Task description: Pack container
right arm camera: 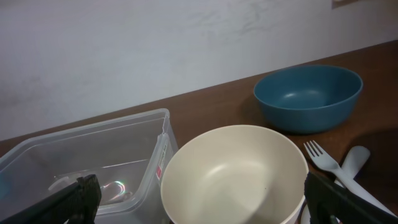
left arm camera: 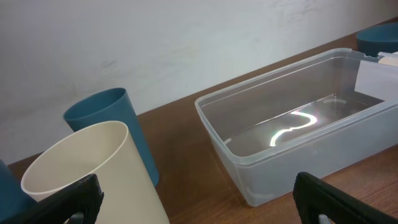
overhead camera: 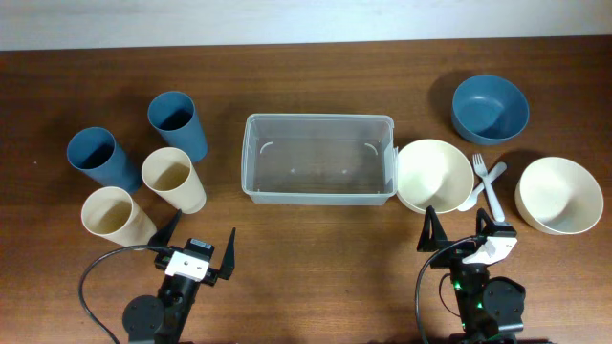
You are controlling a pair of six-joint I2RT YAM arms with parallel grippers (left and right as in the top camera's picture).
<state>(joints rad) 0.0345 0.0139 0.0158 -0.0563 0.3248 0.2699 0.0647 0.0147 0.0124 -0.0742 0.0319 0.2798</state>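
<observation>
The container [overhead camera: 318, 158] sits empty mid-worktop, cups [overhead camera: 172, 177] toward the left edge and bowls [overhead camera: 435, 175] toward the right, seemingly one set per arm, while the left gripper [overhead camera: 205, 227] and right gripper [overhead camera: 455, 220] sit spread apart and empty-handed at the near edge.

A clear rectangular plastic container [overhead camera: 318, 159] sits centred on the tabletop [overhead camera: 316, 57]. A tall cream cup [overhead camera: 173, 179] stands left of it. A round cream bowl [overhead camera: 435, 175] sits just right.

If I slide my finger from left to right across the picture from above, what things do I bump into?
far-left blue cup → cream cup nearest the container → container → cream bowl beside the container → fork → far-right cream bowl
</observation>
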